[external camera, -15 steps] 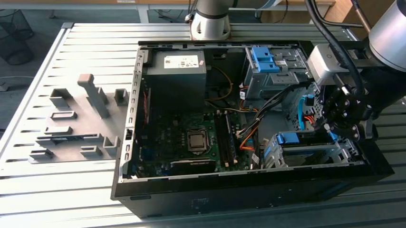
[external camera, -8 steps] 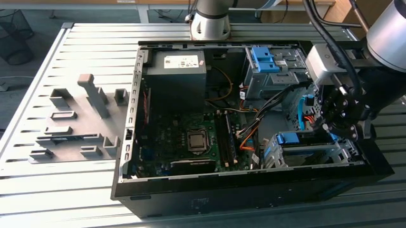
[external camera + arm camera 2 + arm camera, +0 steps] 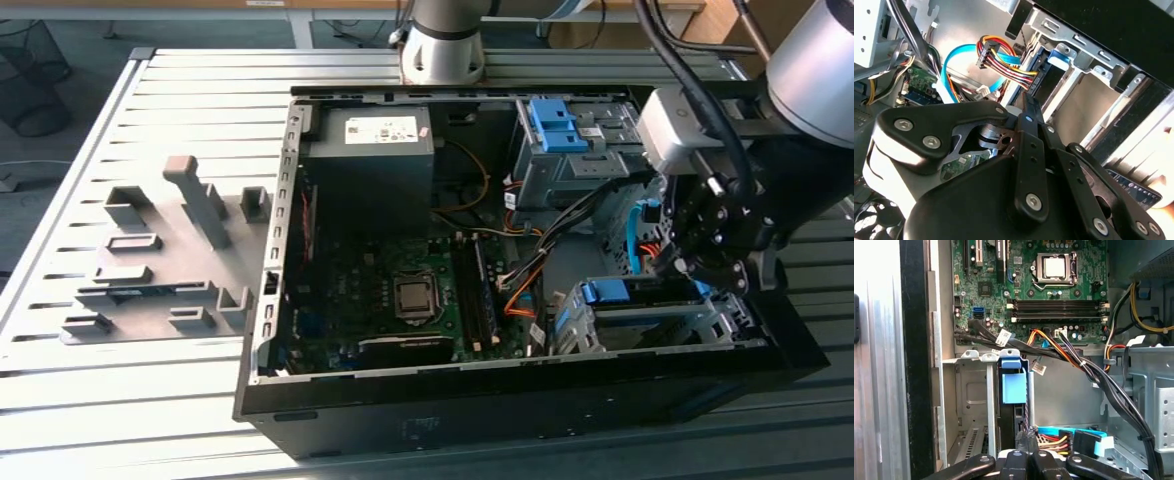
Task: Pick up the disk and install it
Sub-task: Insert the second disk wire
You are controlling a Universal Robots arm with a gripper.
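The disk (image 3: 622,292) sits on edge in the metal drive cage (image 3: 667,325) at the front right corner of the open computer case. Its blue plastic rail shows on top. In both wrist views the disk (image 3: 1014,385) (image 3: 1041,75) is a dark slab with a blue tab, slid between the cage's silver walls. My gripper (image 3: 667,265) hangs just over the cage, fingers together. The fingertips (image 3: 1027,102) (image 3: 1026,440) are at the disk's cable end, touching it or nearly so. Nothing is clamped between them.
A bare blue bracket (image 3: 554,125) sits in the upper cage at the back. The black power supply box (image 3: 371,160), the motherboard (image 3: 387,290) and bundles of cables (image 3: 1089,370) crowd the case. Blue and coloured connectors (image 3: 999,57) hang beside the cage. A grey fixture (image 3: 160,250) lies on the table.
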